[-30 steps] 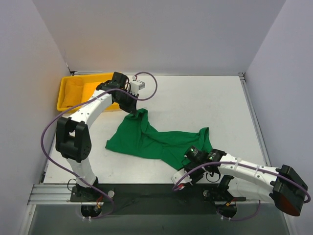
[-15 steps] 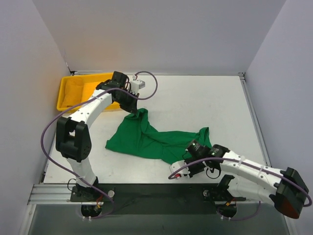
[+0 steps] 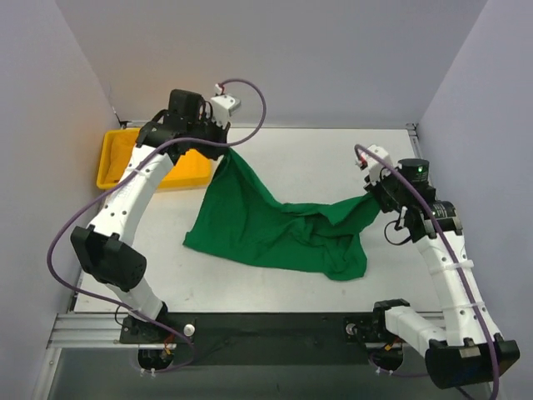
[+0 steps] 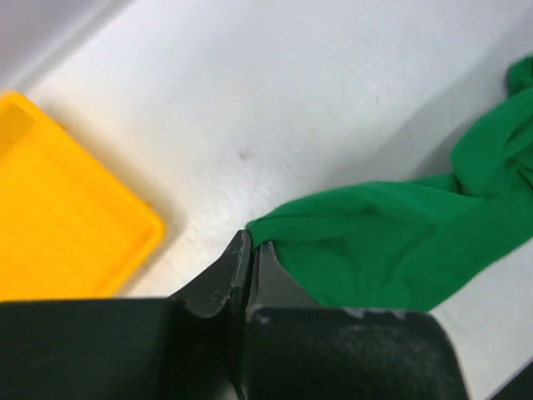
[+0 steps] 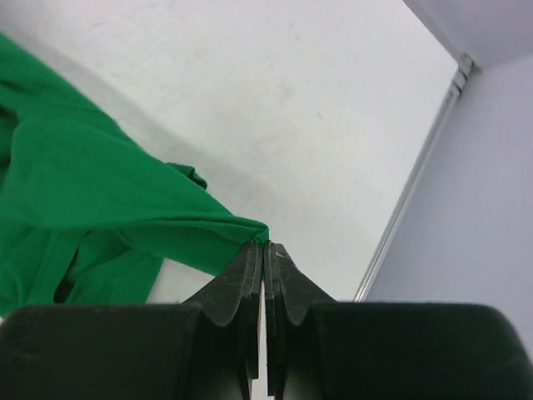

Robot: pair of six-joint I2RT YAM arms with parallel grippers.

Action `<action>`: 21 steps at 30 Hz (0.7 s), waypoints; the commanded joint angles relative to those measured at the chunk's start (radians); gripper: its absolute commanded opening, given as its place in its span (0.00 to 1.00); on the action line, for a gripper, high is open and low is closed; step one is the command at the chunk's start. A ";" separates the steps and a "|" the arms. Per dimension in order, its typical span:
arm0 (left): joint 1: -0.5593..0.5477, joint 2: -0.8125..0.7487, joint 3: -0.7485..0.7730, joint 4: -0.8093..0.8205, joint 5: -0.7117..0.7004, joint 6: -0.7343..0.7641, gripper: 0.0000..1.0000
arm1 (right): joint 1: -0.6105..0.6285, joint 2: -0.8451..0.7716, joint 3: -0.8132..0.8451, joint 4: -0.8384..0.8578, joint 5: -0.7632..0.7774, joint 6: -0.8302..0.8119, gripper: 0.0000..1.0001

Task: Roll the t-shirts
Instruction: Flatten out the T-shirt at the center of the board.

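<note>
Here the plain bright green short-sleeved t-shirt of soft thin fabric (image 3: 275, 225) hangs stretched between both arms over the white table (image 3: 325, 162), its lower part sagging onto the tabletop in folds. The left gripper (image 3: 223, 148), high above the table just beside the yellow rectangular plastic tray (image 3: 117, 158) in the far left corner, has its jaws pinched together on one corner of the cloth. The right gripper (image 3: 372, 193), up at the right side, clamps the opposite edge, its jaws pressed tight on a small tuck of fabric. The shirt sits apart from the tray, wrinkled and bunched along its near hem
</note>
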 commanded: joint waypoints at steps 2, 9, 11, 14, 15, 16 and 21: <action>-0.033 -0.051 0.236 0.061 -0.154 0.058 0.00 | -0.133 0.106 0.201 0.160 0.077 0.244 0.00; -0.057 -0.009 0.445 0.104 -0.248 0.115 0.00 | -0.209 0.241 0.505 0.242 0.082 0.269 0.00; -0.069 -0.015 0.445 0.133 -0.282 0.121 0.00 | -0.210 0.263 0.564 0.257 0.077 0.255 0.00; -0.083 -0.029 0.451 0.159 -0.325 0.116 0.00 | -0.212 0.274 0.653 0.277 0.079 0.235 0.00; -0.087 -0.035 0.457 0.163 -0.336 0.118 0.00 | -0.212 0.275 0.688 0.288 0.080 0.218 0.00; -0.090 -0.037 0.465 0.167 -0.352 0.129 0.00 | -0.212 0.274 0.704 0.292 0.088 0.211 0.00; -0.109 -0.100 0.436 0.212 -0.411 0.165 0.00 | -0.215 0.248 0.776 0.302 0.090 0.155 0.00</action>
